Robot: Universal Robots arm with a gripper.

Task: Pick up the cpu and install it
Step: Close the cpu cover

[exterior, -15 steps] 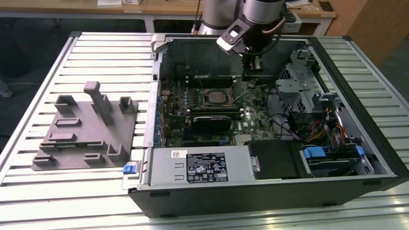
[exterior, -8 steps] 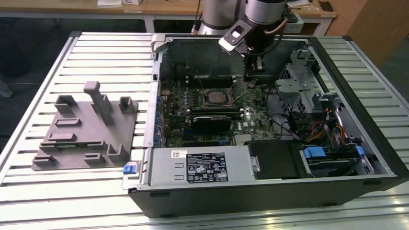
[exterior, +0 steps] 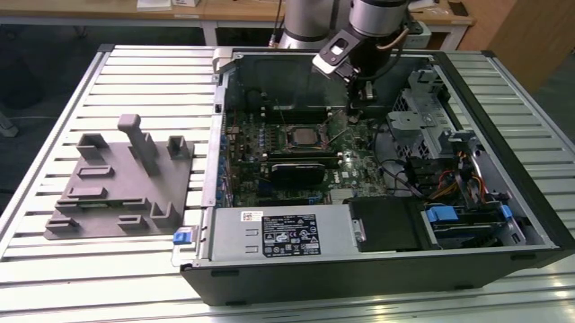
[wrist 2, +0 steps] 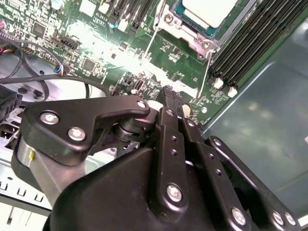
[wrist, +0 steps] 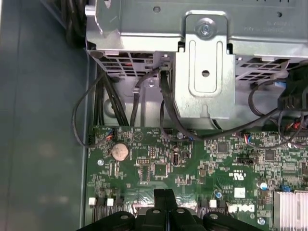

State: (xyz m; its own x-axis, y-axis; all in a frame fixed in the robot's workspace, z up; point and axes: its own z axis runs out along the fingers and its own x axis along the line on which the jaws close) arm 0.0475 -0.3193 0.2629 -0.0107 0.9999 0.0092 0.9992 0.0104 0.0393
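Evidently the cpu (wrist 2: 207,9) lies in the socket (exterior: 301,138), silvery top up, with the socket's thin levers (wrist 2: 207,72) standing free beside it. The fingers (wrist 2: 169,108) are clenched together on nothing. They hang low over the board (wrist: 202,163), just beside the socket, toward the exterior view's right of it.

The risk I see is contact. Closed tips this low could snag a lever wire or scrape the small parts and memory slots (wrist 2: 250,43) next to the socket if the arm slides sideways without lifting. A knock on the frame could also shift the chip if it is not fully seated, and a skewed chip would threaten the pins beneath it.

Much of this cannot be checked. The second wrist view cuts the cpu off at its edge, so I cannot tell whether it sits flush or square. The gap between the fingertips and the board is masked by the fingers' own linkage. In the exterior view, the chip is hard to separate from the socket's frame.
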